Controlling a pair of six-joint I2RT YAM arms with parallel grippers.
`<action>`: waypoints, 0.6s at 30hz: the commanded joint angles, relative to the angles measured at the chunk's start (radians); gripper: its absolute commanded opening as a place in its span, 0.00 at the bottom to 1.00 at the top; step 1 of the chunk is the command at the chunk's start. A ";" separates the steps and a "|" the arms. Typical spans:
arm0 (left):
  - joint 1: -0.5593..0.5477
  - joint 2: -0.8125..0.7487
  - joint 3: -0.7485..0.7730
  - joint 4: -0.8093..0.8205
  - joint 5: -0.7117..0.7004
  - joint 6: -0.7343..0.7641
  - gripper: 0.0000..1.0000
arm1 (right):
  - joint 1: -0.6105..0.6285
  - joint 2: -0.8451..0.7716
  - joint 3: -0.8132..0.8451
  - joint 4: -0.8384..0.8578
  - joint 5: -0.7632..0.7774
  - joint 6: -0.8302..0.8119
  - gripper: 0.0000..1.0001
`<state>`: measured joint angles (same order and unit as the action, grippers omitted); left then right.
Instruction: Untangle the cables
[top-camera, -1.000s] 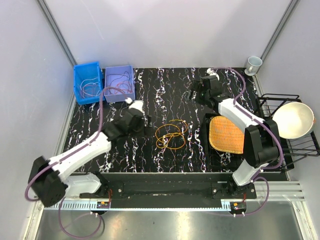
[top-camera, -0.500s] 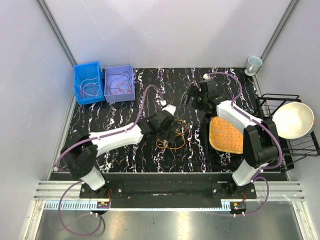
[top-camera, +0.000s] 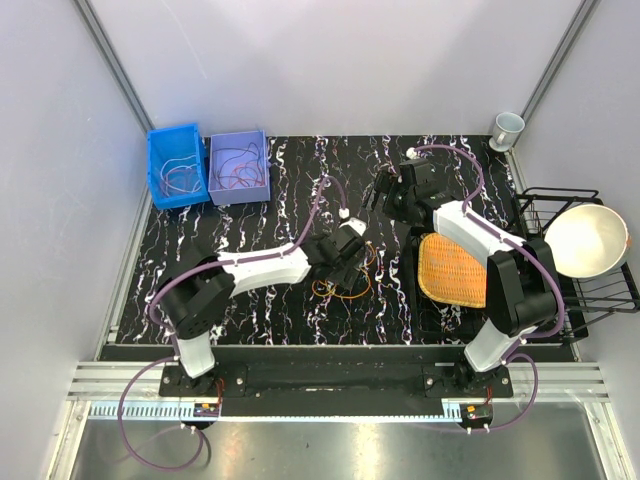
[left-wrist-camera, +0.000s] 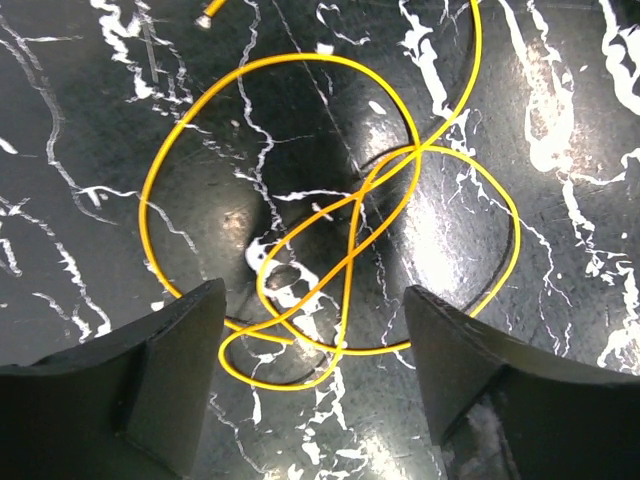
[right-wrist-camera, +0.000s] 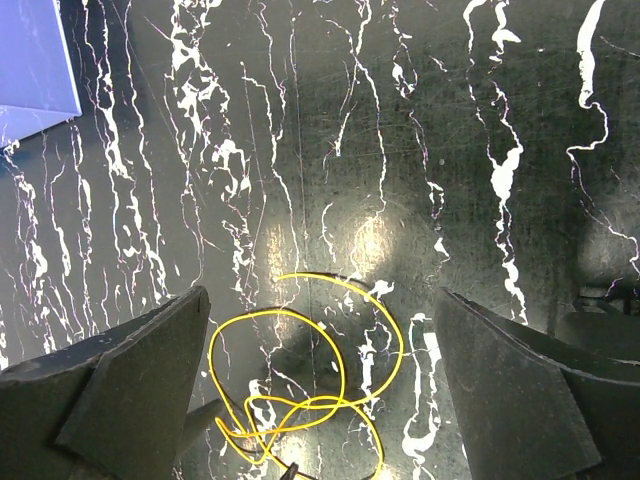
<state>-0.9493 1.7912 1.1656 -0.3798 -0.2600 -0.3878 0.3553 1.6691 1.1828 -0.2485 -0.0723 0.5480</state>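
Note:
A tangle of thin yellow and orange cables (top-camera: 347, 283) lies on the black marbled table (top-camera: 250, 225) at the middle. My left gripper (top-camera: 343, 264) hovers right above it, open and empty. In the left wrist view the yellow loops (left-wrist-camera: 416, 152) cross each other just beyond and between the open fingers (left-wrist-camera: 130, 380), around my left gripper (left-wrist-camera: 312, 310). My right gripper (top-camera: 384, 196) is open and empty, behind and to the right of the tangle. In the right wrist view the loops (right-wrist-camera: 343, 371) lie below my right gripper (right-wrist-camera: 320, 300).
A blue bin (top-camera: 152, 170) and a purple bin (top-camera: 266, 170) at the back left hold more thin cables. A black tray with an orange woven mat (top-camera: 452, 268) lies right of the tangle. A wire rack with a white bowl (top-camera: 585, 240) stands at the right, a cup (top-camera: 507, 128) behind it.
My left arm has swung right from the table's left part to above the yellow-orange tangle, partly covering it. My right gripper has shifted only slightly.

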 joint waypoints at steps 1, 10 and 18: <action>-0.011 0.033 0.049 0.027 -0.033 0.018 0.72 | 0.001 -0.005 0.018 0.031 -0.021 0.010 0.98; -0.009 0.076 0.055 0.045 -0.085 0.033 0.70 | 0.001 0.020 0.024 0.038 -0.050 0.023 0.98; -0.009 0.112 0.069 0.053 -0.097 0.038 0.44 | 0.001 0.030 0.026 0.048 -0.066 0.027 0.97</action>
<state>-0.9577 1.8889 1.1984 -0.3637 -0.3153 -0.3611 0.3553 1.6901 1.1831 -0.2379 -0.1173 0.5663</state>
